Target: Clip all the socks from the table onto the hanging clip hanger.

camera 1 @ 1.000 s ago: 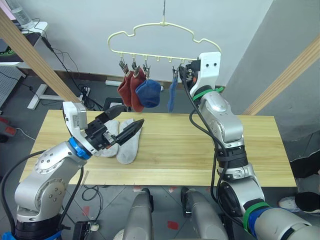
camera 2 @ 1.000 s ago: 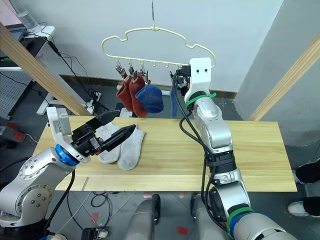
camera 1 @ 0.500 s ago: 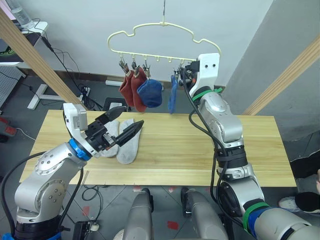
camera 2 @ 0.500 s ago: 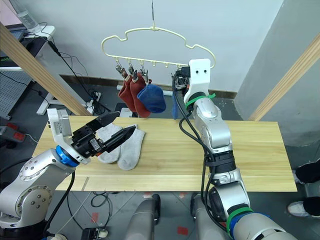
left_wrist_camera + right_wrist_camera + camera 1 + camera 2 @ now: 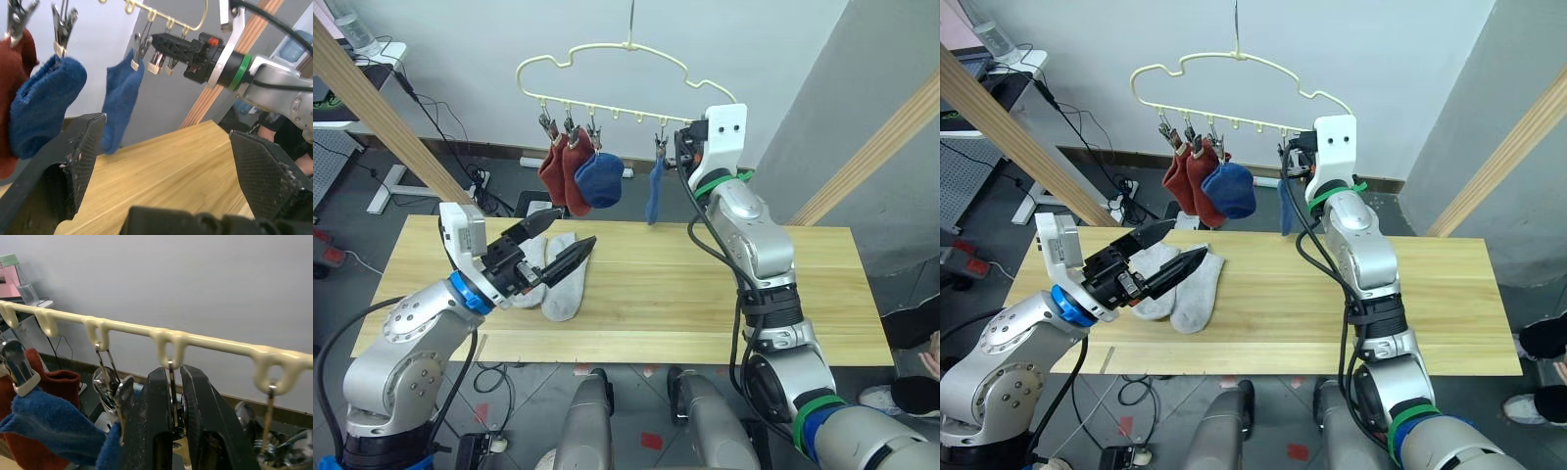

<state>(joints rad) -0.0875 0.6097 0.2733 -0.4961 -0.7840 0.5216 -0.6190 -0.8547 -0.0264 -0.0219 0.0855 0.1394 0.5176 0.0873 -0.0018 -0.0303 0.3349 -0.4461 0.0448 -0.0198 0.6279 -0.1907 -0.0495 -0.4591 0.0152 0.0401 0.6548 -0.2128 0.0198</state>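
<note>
Four socks [image 5: 588, 180] hang on the hanger [image 5: 607, 93]; the right gripper [image 5: 170, 431] pinches a clip [image 5: 172, 396], and the left gripper [image 5: 555, 240] gapes empty.

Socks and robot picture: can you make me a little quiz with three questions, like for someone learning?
1. True or false: two grey socks lie on the table.
2. How many socks hang from the clip hanger? A two, B four, C six.
3. Fill in the gap: the left gripper above the grey socks has its fingers ____ (open or shut).

Key: 1 true. 2 B. 3 open.
</note>
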